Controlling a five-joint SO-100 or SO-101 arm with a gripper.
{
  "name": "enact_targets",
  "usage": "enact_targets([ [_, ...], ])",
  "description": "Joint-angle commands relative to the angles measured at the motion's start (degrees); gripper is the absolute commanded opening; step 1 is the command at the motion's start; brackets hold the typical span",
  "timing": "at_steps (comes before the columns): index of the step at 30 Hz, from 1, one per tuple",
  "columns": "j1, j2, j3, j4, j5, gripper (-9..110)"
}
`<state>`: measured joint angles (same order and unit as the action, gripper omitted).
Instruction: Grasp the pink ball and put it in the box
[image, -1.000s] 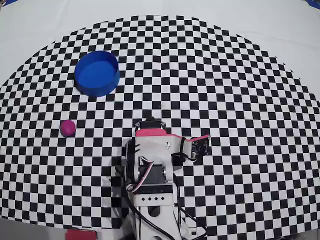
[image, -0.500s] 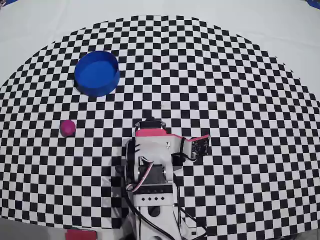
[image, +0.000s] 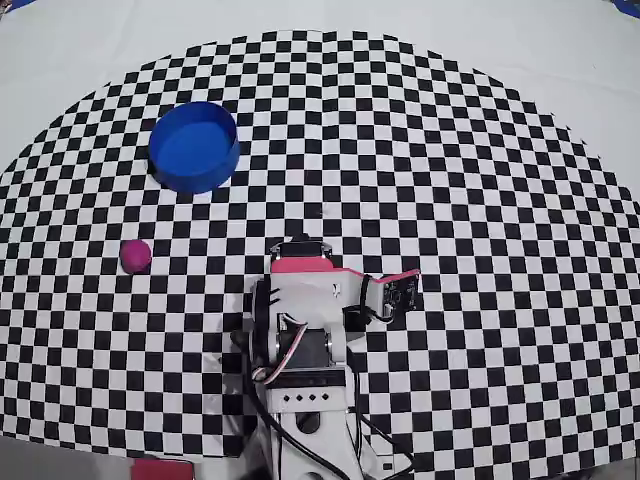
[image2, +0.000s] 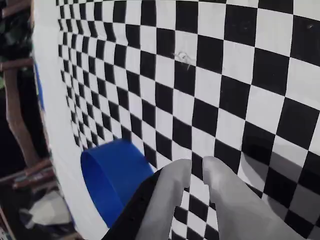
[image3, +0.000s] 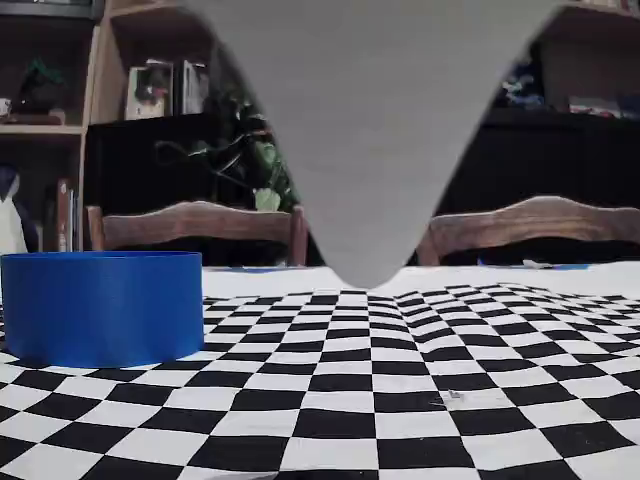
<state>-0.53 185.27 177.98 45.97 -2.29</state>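
The pink ball (image: 136, 255) rests on the checkered mat (image: 480, 200) near its left edge in the overhead view, well apart from the box (image: 194, 146) (toward the far-left edge). In the wrist view the gripper (image2: 196, 170) is empty, fingertips nearly together with a narrow gap.

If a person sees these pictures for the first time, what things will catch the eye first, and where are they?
The black-and-white checkered mat fills the table and dominates the overhead view. On it, the bright blue box sits at the upper left, and the small pink ball lies below it, apart from it, left of the folded arm. In the wrist view the gripper hangs above the mat beside the box, its fingertips nearly together and holding nothing.
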Motion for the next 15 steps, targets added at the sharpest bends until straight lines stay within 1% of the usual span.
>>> enact_targets([
  [1,-0.09,1.05,0.44,0.09,-0.53,0],
  [15,0.26,1.05,0.44,0.09,0.00,0],
])
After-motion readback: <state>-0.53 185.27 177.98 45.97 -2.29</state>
